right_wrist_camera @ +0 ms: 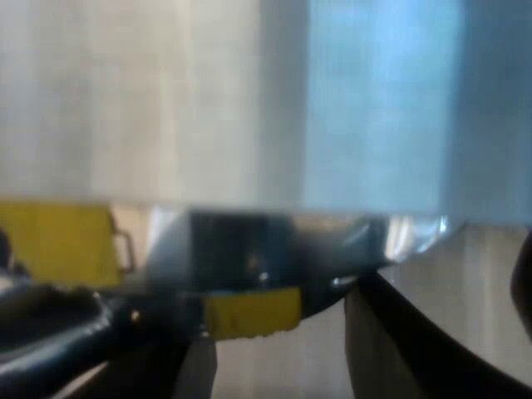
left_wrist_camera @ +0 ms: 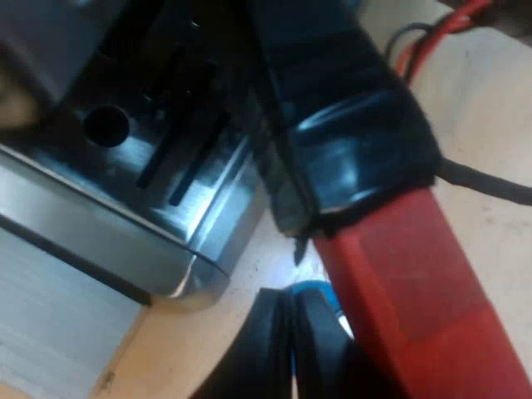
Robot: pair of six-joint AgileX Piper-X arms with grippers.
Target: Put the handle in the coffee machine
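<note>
The holder's dark handle runs close past the left wrist camera and ends in its red tip, reaching out over the espresso machine's black slotted drip tray. My left gripper is beside the red tip with its two black fingers pressed together; whether they touch the handle I cannot tell. The holder's metal head is hidden. My right gripper stands open, its fingers wide apart, close to a pale blurred surface with a shiny dark rim below it.
The tray's brushed metal edge ends at a rounded corner above the light wooden table. A bit of blue shows by the left fingers. Yellow shapes lie past the right fingers.
</note>
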